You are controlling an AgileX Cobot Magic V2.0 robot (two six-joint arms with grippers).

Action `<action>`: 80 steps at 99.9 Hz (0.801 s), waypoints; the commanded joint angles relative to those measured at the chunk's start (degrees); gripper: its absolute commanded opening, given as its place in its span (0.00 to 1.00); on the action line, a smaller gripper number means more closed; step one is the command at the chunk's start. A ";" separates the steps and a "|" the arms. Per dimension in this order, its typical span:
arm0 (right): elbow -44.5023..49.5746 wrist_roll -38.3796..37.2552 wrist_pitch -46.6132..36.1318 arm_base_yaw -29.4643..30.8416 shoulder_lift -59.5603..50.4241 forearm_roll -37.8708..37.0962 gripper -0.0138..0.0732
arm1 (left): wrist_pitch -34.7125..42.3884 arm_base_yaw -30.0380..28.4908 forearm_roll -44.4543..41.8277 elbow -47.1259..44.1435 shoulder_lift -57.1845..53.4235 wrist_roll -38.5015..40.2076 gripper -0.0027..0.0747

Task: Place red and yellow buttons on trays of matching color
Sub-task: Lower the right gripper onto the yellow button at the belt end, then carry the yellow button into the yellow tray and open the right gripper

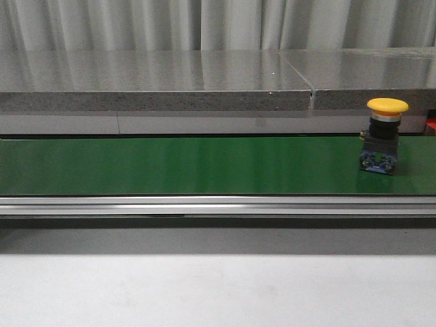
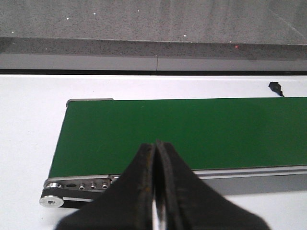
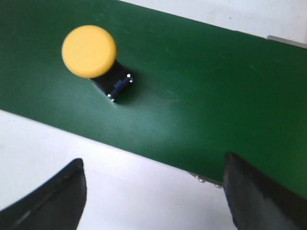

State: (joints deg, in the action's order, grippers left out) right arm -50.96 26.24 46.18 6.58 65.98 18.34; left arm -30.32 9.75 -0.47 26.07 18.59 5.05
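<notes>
Yellow button [image 3: 89, 51] stands upright on our green belt [image 3: 201, 91], ahead of our wide-open right fingers [image 3: 153, 189] and off to one side of their gap. Our left fingers [image 2: 156, 191] are pressed closed and empty. If the belt moves, we may close on nothing or tip the button by its overhanging cap.

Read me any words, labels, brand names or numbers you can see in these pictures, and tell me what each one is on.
No readable text in any view.
Yellow button: plain cap, no lettering; its dark base shows no legible marking.
Green conveyor belt: plain, unmarked surface.
Belt's metal end bracket: only screws, no print.
Left gripper and right gripper: plain black fingers, no labels.
</notes>
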 commanded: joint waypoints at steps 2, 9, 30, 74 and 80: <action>-1.11 0.83 -4.64 -2.16 1.38 1.24 0.83 | 4.19 0.52 0.47 1.62 0.45 0.02 0.01; -1.11 0.83 -5.92 -3.54 2.92 1.24 0.83 | 4.19 0.52 0.47 1.62 0.45 0.02 0.01; -1.18 0.83 -12.64 -7.35 7.87 1.25 0.83 | 4.19 0.52 0.47 1.62 0.45 0.02 0.01; -1.18 0.83 -21.83 -8.21 15.14 1.30 0.54 | 4.19 0.52 0.47 1.62 0.45 0.02 0.01; -1.18 0.83 -21.47 -8.21 15.14 1.30 0.41 | 4.19 0.52 0.47 1.62 0.45 0.02 0.01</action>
State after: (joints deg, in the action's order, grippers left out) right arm -50.96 26.37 27.27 -1.39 82.79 18.77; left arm -30.32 9.75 -0.47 26.07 18.59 5.05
